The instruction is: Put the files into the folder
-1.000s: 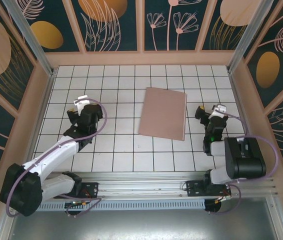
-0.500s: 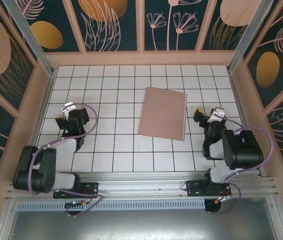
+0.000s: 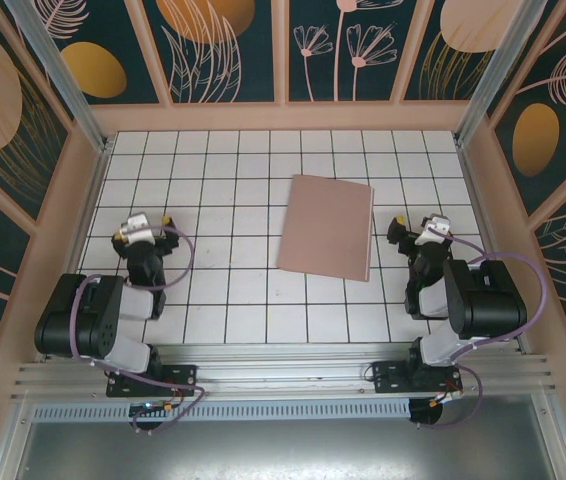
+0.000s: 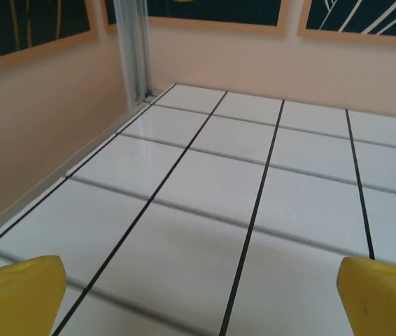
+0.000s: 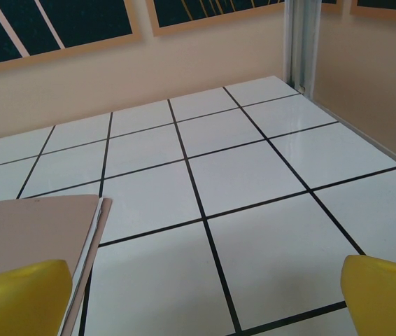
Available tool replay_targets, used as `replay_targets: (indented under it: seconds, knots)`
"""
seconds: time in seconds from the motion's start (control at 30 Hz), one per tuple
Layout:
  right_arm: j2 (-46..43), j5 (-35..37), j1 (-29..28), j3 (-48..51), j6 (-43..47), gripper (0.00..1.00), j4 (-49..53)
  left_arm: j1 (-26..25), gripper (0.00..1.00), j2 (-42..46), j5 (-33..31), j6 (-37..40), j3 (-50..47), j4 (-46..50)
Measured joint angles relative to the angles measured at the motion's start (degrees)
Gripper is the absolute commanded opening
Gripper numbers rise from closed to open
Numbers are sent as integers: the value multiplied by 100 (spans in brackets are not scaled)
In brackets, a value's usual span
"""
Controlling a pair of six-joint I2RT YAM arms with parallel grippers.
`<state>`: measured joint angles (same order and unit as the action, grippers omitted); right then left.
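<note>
1. Folder lies shut and flat on the tabletop, right of centre; white edges of the files peek from its side.
2. Left pincer sits near the left edge, spread wide, holding nothing.
3. Right pincer sits just beside the folder, toward the right edge, equally wide and empty.

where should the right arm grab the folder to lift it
Probably its right long edge, coming in low from the right. The folder lies flat and closed, too thin to pinch from above, and that edge faces the open right end effector, with layers showing there.
</note>
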<state>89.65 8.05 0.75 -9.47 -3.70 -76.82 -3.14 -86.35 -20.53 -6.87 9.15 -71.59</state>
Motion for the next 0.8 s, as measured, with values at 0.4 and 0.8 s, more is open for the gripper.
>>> replay_targets:
  seconds: [0.4,0.8]
  knots:
    - [0,0,0,-17,4,99,-20,52,99,-66,105,7,339,-271]
    - [0,-2,-37,-66,44,99,-79,52,99,-66,105,7,339,-271]
